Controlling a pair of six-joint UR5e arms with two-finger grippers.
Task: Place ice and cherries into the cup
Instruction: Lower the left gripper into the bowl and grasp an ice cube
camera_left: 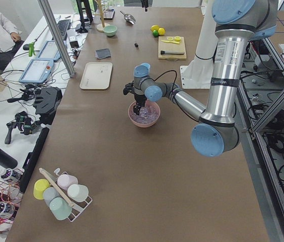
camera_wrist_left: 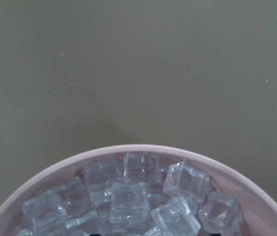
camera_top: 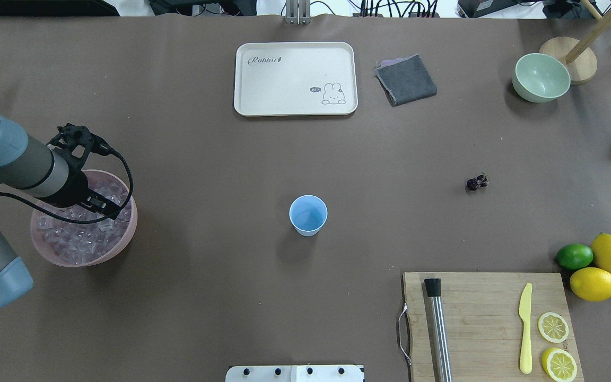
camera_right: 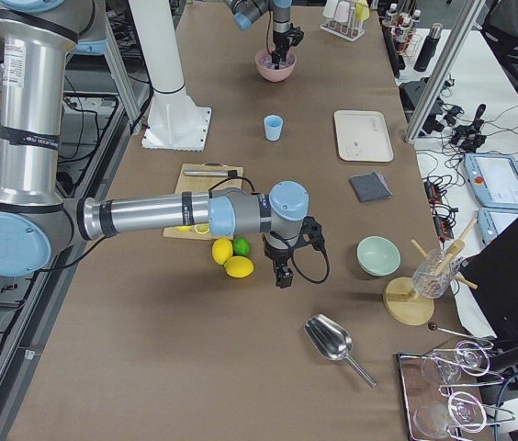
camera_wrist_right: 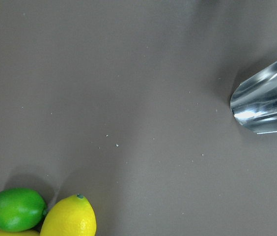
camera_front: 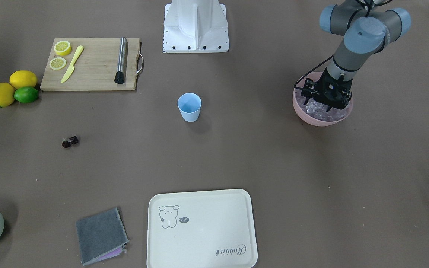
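Left gripper (camera_front: 322, 106): lowered into the pink bowl (camera_front: 322, 121), among the ice (camera_wrist_left: 128, 196); fingers mostly open, closing.
Right gripper (camera_right: 284, 276): held just beside the lemons (camera_right: 238, 266); finger spread cannot be told.
Cup (camera_front: 189, 107): upright at mid-table.
Cherries (camera_front: 70, 142): on the table, well apart from Cup.

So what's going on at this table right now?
The robot's left gripper is down in the pink bowl, among the ice; its fingers are still mostly open, closing. The light blue cup stands mid-table and looks empty. The cherries lie on the bare table, well apart from the cup. The right gripper hangs over the table beside the lemons, away from all of it.
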